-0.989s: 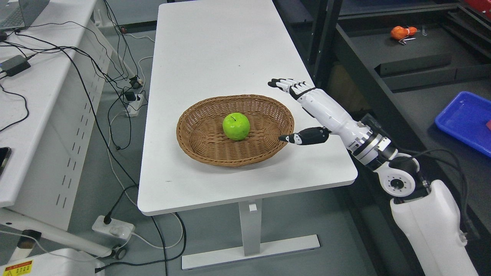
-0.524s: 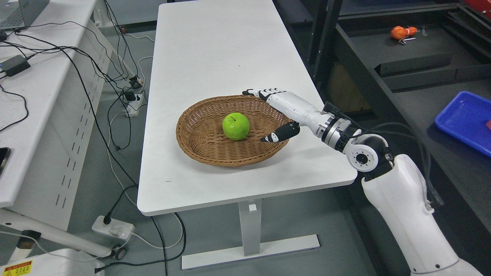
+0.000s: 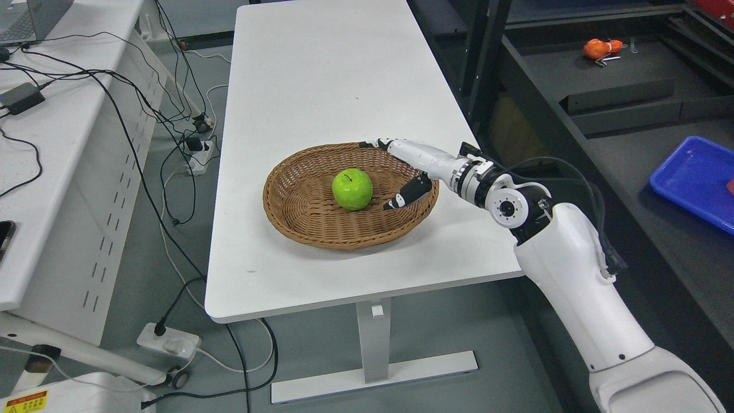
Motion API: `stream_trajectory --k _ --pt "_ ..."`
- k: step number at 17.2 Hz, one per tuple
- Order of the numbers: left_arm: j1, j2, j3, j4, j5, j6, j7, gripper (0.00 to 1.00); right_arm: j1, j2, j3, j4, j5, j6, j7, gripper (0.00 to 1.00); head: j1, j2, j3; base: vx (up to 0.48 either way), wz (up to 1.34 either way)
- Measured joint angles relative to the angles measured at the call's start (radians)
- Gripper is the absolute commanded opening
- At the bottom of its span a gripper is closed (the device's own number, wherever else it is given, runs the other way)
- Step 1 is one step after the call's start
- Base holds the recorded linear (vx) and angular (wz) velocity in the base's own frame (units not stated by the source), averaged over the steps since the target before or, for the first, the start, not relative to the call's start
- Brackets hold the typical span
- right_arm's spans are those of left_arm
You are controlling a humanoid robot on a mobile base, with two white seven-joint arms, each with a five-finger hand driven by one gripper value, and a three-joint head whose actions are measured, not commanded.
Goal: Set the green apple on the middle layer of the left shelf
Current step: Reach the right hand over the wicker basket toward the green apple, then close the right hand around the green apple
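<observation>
The step in hand looks like the reach for the pick, with nothing lifted yet. The green apple [image 3: 352,189] sits near the middle of the wicker basket [image 3: 298,223], stem up. The right hand [image 3: 410,172] reaches over the basket's right rim from the right, palm toward the apple. Its fingers [image 3: 378,143] are stretched out over the far right part of the rim and its thumb [image 3: 404,196] points down into the basket just right of the apple, so the hand is wide open and holds nothing. A gap shows between the thumb tip and the fruit; no touch is visible. The next move probably calls for sliding further toward the basket's centre until the apple lies between thumb and fingers, then curling them round it before any lift toward the shelf
</observation>
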Motion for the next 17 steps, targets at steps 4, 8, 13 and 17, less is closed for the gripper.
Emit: stream_trajectory --k 4,8,13,17 --pt "0.0 0.0 0.0 0.0 0.0 0.0 0.0 1.0 -0.031 0.055 0.032 0.081 0.03 0.018 0.004 1.0 0.0 0.0 0.0 0.0 0.0" --pt "0.0 0.0 0.0 0.0 0.0 0.0 0.0 1.0 -0.079 0.11 0.05 0.158 0.048 0.024 0.006 1.0 0.0 0.0 0.0 0.0 0.0" --pt "0.0 0.0 0.0 0.0 0.0 0.0 0.0 1.0 -0.154 0.153 0.039 0.256 0.056 0.037 -0.041 0.99 0.0 0.0 0.0 0.0 0.0" --pt "0.0 0.0 0.0 0.0 0.0 0.0 0.0 1.0 -0.168 0.172 0.054 0.309 0.068 0.039 -0.063 0.99 0.0 0.0 0.0 0.0 0.0"
